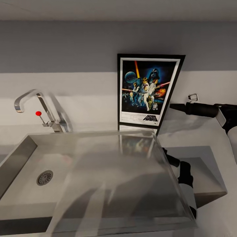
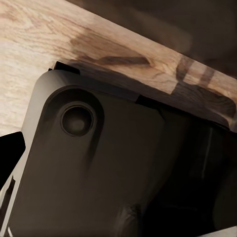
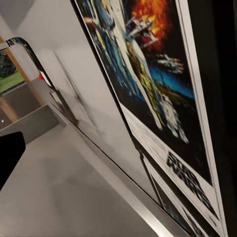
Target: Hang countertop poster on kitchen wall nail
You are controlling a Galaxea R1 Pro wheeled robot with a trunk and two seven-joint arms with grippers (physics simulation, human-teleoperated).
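One poster [image 1: 147, 90]: stands upright on the kitchen countertop [image 1: 184, 131], leaning against the wall behind the sink [image 1: 29, 171].
Tap [image 1: 39, 105]: chrome with a red knob [image 1: 38, 113], left of the poster.
Right gripper [image 1: 176, 106]: reaches toward the poster's right edge, just beside it; I cannot tell how my jaws stand.
Right wrist view: poster [image 3: 148, 84] close up.
Left wrist view: wood grain and dark housing; jaw state unclear.

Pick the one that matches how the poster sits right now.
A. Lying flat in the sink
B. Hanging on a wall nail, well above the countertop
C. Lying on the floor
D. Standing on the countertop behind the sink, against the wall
D: the poster stands upright with its lower edge on the countertop behind the sink, its back against the wall.
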